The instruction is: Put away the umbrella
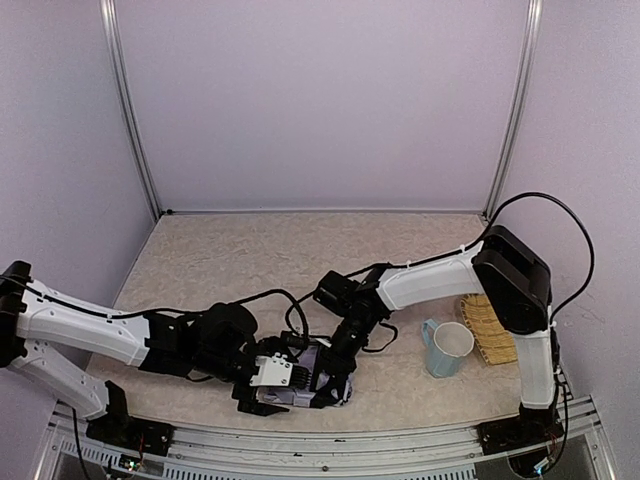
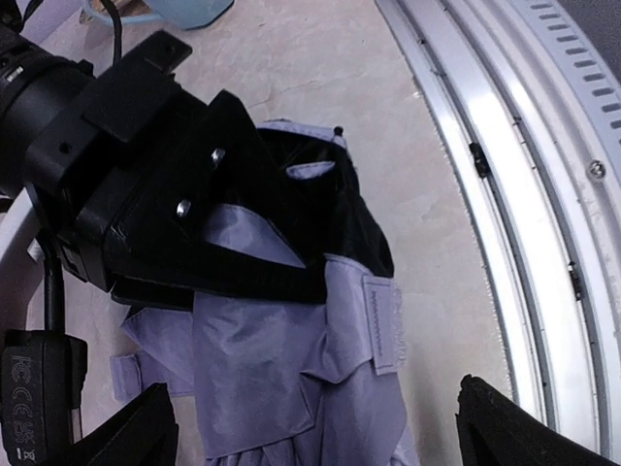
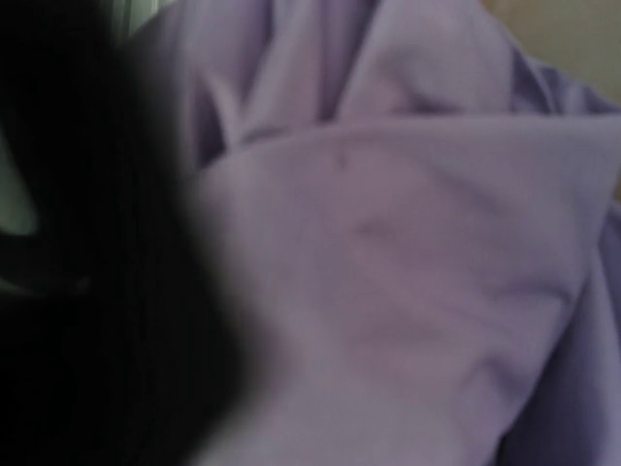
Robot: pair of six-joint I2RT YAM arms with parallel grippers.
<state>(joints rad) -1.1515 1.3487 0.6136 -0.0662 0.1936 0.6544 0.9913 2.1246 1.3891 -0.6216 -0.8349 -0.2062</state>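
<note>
Both arms are crowding the umbrella (image 2: 281, 369) on the tabletop. My left pincer (image 2: 315, 437) is hovering spread wide astride it, while my right pincer (image 2: 252, 257), just ahead, is pressing into fabric, grip unclear. I should be closing squarely around the bunched folds.

Only small embossed marks, too faint to read for certain, stand on the black cable plug (image 2: 34, 388) at eight o'clock in the left wrist view.

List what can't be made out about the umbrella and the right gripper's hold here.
- Umbrella shaft and handle: no view shows them, only bunched fabric.
- Right gripper hold: right wrist view is blurred, pressed close against fabric; in the left wrist view the folds hide its fingertips.
- Mug: cut off by the left wrist view's top edge.
</note>
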